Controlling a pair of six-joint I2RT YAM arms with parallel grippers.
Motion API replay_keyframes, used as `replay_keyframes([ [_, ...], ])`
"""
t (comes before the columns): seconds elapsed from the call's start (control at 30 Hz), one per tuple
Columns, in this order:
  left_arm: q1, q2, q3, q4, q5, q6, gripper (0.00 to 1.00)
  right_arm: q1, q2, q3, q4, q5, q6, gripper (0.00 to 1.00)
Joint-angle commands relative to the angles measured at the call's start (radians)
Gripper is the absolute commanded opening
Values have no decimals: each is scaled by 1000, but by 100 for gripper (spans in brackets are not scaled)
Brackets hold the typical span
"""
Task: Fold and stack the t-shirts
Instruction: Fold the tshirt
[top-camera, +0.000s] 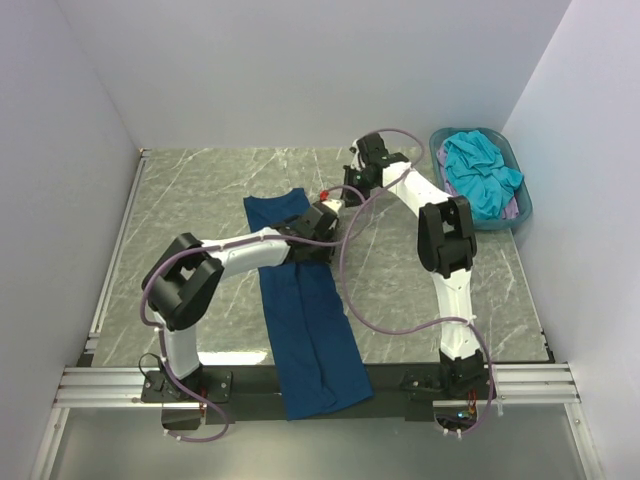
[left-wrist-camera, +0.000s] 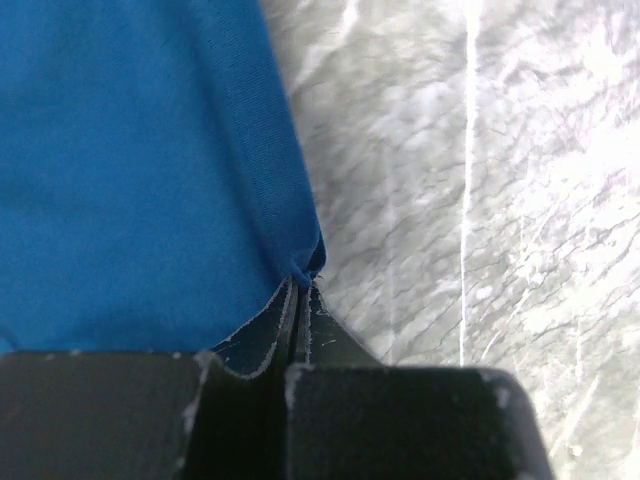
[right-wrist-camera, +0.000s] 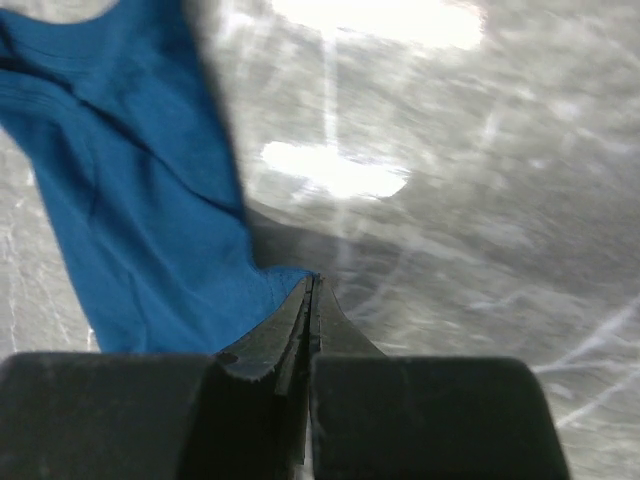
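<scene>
The dark navy t-shirt lies as a long folded strip down the middle of the table, its near end hanging over the front edge. My left gripper is shut on a cloth edge at the strip's far right side; in the left wrist view the shirt bunches at the closed fingertips. My right gripper is just beyond it, also shut on the shirt, a fold pinched at its tips. The turquoise t-shirt is heaped in the basket, with the pale lilac one peeking out under it.
The teal plastic basket stands at the far right against the wall. The grey marble table has white walls on three sides and a metal rail along the front. The two arms come close together near the table's middle.
</scene>
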Motion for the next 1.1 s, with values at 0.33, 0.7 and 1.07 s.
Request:
replay_keyframes([
  [0.33,183,-230,-219,79,153,-274,1,98,16,157,9,68,24,0],
  [0.7,290,-290,-352,149,222,-383,1,157,67,187,136,11,99,0],
  [1.07,359,-263,-278,112,184,-333,1,155,72,112,276,-6,167,1],
])
